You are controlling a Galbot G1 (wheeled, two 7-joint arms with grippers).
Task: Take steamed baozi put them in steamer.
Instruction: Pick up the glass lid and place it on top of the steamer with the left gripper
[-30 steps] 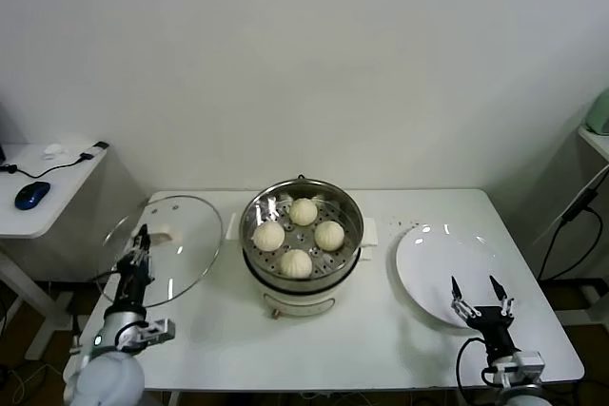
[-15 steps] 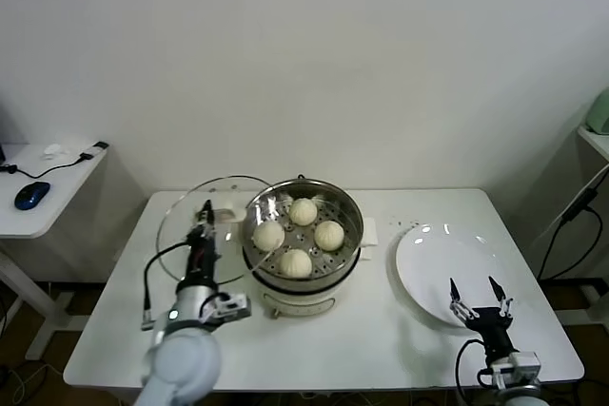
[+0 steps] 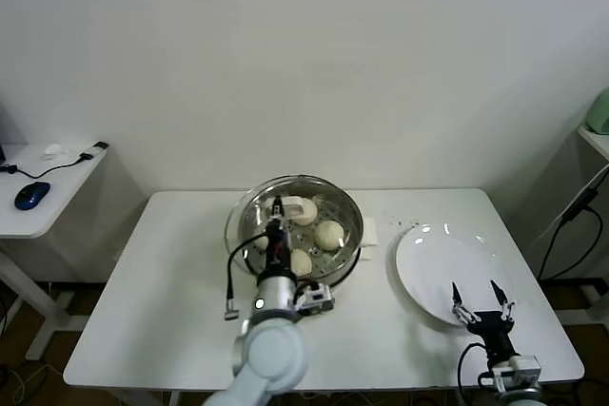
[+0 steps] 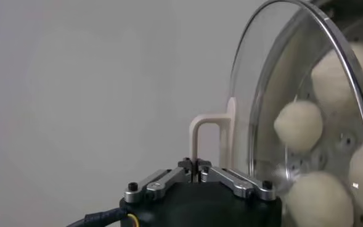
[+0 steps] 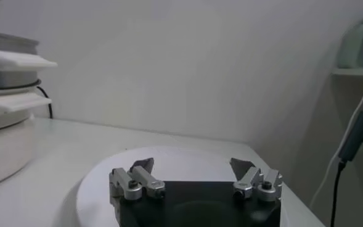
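Note:
The steel steamer on its cream-white base stands mid-table and holds the cream-white baozi; four show in the head view, partly behind the arm, and several show through the glass in the left wrist view. My left gripper is shut on the white handle of the round glass lid and holds the lid tilted over the steamer's left side. My right gripper is open and empty at the near edge of the white plate, also in the right wrist view.
A flat white plate lies right of the steamer. The steamer's base and side handle show in the right wrist view. A side desk with a blue mouse stands at far left. A cable hangs at right.
My left gripper has carried the glass lid from the table's left side rightward, to over the steamer. The right arm has not moved.

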